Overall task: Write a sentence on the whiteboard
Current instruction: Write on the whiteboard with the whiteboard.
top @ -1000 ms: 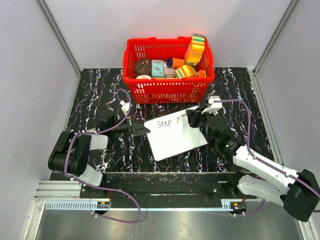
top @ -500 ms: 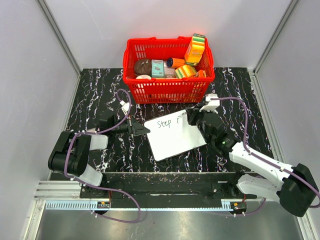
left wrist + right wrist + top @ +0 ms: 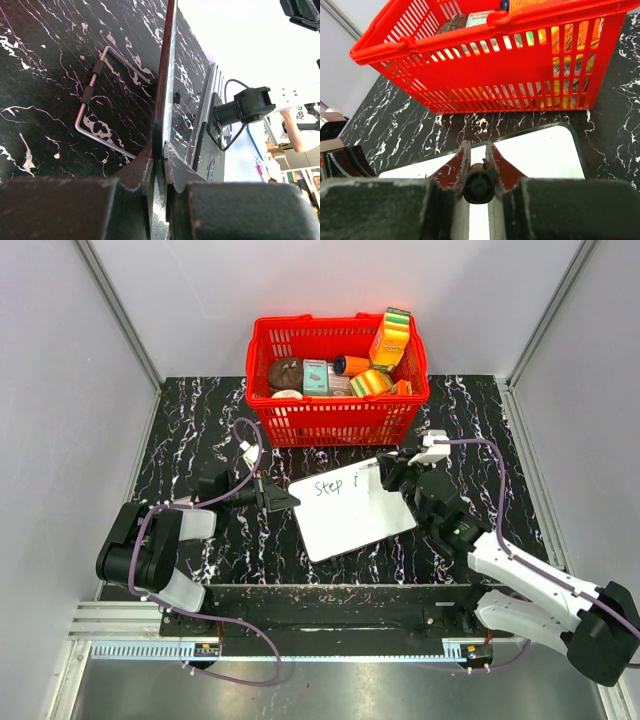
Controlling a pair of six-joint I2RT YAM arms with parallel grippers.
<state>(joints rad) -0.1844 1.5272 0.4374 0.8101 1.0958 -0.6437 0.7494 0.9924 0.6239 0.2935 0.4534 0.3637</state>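
Black marbled tabletop (image 3: 190,430); plain pale walls (image 3: 330,275); corner posts (image 3: 118,310), seemingly aluminium.

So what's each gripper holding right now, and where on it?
The left gripper clamps the whiteboard by its left edge. The right gripper grips a black marker by its barrel.

The whiteboard (image 3: 355,522) reads "Step i" beside the right gripper (image 3: 381,471).

A red basket (image 3: 338,422) of assorted packages stands at the far side of the black marbled table (image 3: 190,430)
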